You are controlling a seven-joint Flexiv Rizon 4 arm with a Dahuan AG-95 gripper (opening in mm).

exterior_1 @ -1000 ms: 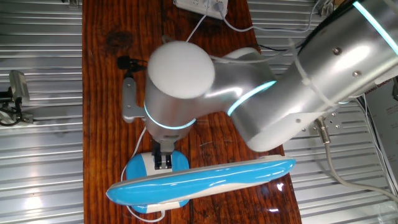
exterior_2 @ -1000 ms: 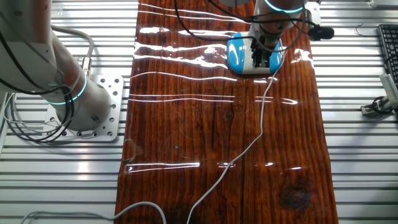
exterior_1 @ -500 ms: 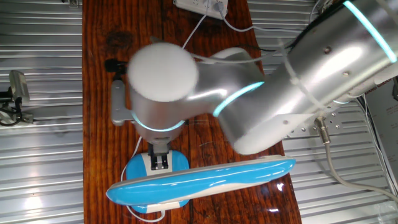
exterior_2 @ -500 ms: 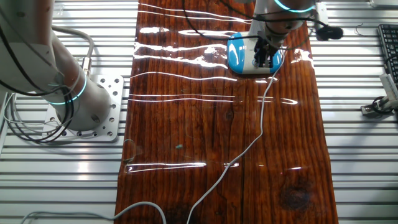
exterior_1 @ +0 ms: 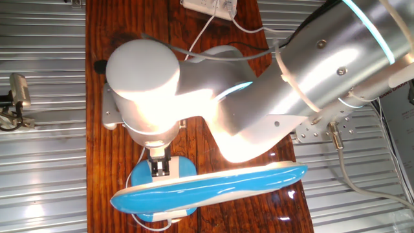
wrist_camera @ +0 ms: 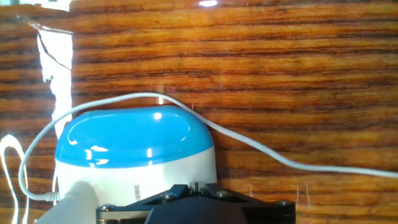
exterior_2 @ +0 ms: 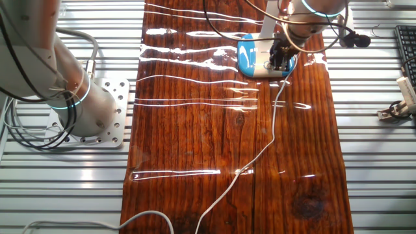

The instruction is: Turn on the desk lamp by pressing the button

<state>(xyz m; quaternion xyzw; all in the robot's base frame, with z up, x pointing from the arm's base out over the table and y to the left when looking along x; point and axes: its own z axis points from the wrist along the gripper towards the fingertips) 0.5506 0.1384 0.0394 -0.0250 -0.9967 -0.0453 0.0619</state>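
Observation:
The desk lamp has a long blue and white head (exterior_1: pixel 213 188) over a rounded blue and white base (exterior_1: pixel 184 167). The base also shows in the other fixed view (exterior_2: pixel 250 57) and the hand view (wrist_camera: pixel 130 140). My gripper (exterior_1: pixel 160 169) points straight down with its fingertips together on the white top of the base; it also shows in the other fixed view (exterior_2: pixel 279 62) and the hand view (wrist_camera: pixel 196 186). The arm's underside above the lamp head glows with warm light. The thin white cord (exterior_2: pixel 270 140) runs from the base across the table. The button is hidden under the fingers.
A white power strip (exterior_1: pixel 210 6) lies at the table's far end. A second arm's base (exterior_2: pixel 84 104) stands on the metal bench left of the wooden table (exterior_2: pixel 195 130). A keyboard (exterior_2: pixel 406 45) is at the right edge. My own arm covers much of the table.
My wrist has swung sideways while the fingertips stay on the lamp base. Warm light now falls on the arm's underside where there was none before.

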